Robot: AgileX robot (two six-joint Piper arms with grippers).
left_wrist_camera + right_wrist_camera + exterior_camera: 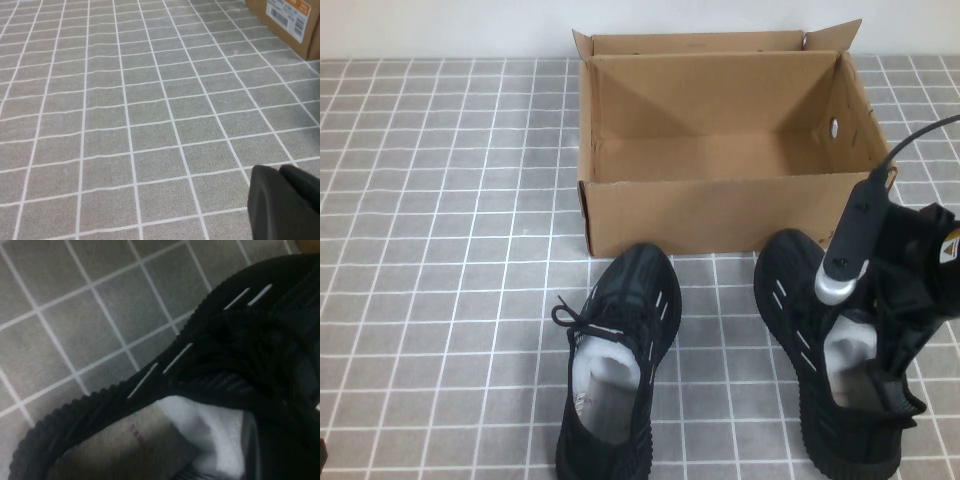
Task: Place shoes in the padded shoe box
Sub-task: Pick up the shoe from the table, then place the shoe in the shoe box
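The padded shoe box (720,215), brown cardboard with open flaps, stands at the back centre and looks empty. Two black knit shoes stand on the tiled mat in front of it, toes toward the box: the left shoe (630,300) and the right shoe (800,300). My right gripper (880,385) is down at the right shoe's opening, by its outer collar above the grey insole. The right wrist view shows that shoe (240,340) very close, with its white dash stripes. My left gripper (287,200) is shut and empty, low over the mat left of the box.
A corner of the box with a barcode label (290,20) shows in the left wrist view. The grey tiled mat (440,250) covers the table. The right arm's cable (910,140) hangs over the box's right front corner.
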